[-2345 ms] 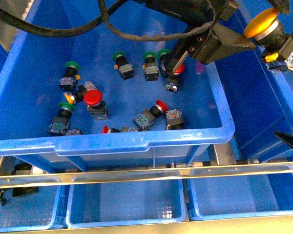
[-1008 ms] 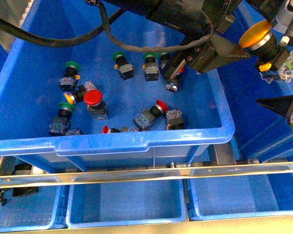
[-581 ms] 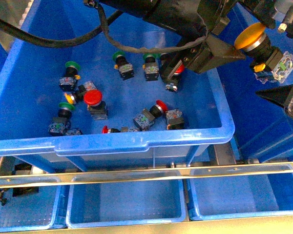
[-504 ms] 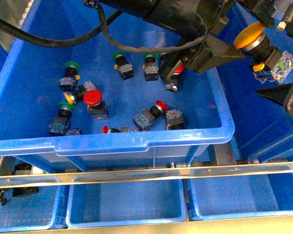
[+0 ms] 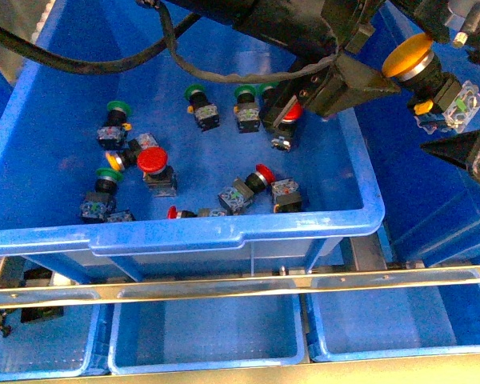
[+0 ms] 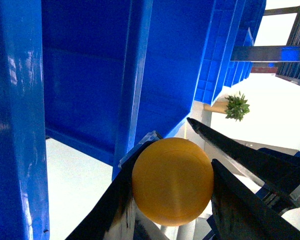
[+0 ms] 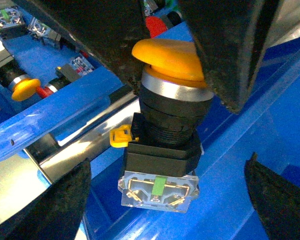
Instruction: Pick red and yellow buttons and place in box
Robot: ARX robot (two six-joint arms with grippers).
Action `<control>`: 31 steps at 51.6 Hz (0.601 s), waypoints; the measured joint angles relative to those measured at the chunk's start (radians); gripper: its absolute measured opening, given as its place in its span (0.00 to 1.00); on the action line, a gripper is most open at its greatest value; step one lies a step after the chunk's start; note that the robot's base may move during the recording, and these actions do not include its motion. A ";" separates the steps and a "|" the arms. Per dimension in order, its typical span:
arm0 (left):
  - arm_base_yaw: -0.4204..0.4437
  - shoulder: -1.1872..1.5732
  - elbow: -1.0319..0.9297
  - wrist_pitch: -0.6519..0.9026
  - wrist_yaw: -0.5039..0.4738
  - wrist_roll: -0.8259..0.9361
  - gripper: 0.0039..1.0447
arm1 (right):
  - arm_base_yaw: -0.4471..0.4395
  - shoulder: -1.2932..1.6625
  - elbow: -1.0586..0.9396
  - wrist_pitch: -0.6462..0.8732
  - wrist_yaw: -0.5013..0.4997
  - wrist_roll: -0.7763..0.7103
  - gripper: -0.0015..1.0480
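Observation:
My left gripper (image 5: 408, 58) is shut on a yellow button (image 5: 406, 54), holding it by the cap high over the box (image 5: 420, 188), the deep blue tote at the right. Its black body and clear contact block hang below. In the left wrist view the yellow cap (image 6: 172, 181) fills the gap between the fingers (image 6: 115, 205). My right gripper (image 7: 167, 210) is open just under this button (image 7: 165, 135); one of its fingers (image 5: 464, 150) shows at the right edge. Red buttons (image 5: 154, 161) (image 5: 262, 174) and another yellow one (image 5: 114, 160) lie in the big middle tote (image 5: 224, 228).
Green-capped switches (image 5: 118, 106) (image 5: 194, 90) (image 5: 244, 92) lie among the others in the middle tote. My left arm and its cables cross over that tote's far side. A metal rail (image 5: 240, 282) and shallow blue trays (image 5: 208, 332) run along the front.
The right gripper has risen from the lower right edge up to just below the held yellow button. The left gripper with the button has shifted slightly left and lower.

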 joint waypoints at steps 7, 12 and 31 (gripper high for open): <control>0.000 0.000 0.005 0.000 -0.002 0.000 0.33 | 0.000 0.000 0.000 0.002 -0.005 0.014 0.49; 0.000 0.001 0.008 -0.001 -0.003 0.000 0.33 | 0.001 0.000 0.000 0.005 -0.008 0.021 0.34; 0.000 0.002 0.016 -0.013 -0.008 0.000 0.33 | 0.000 0.000 0.000 0.011 -0.008 0.023 0.32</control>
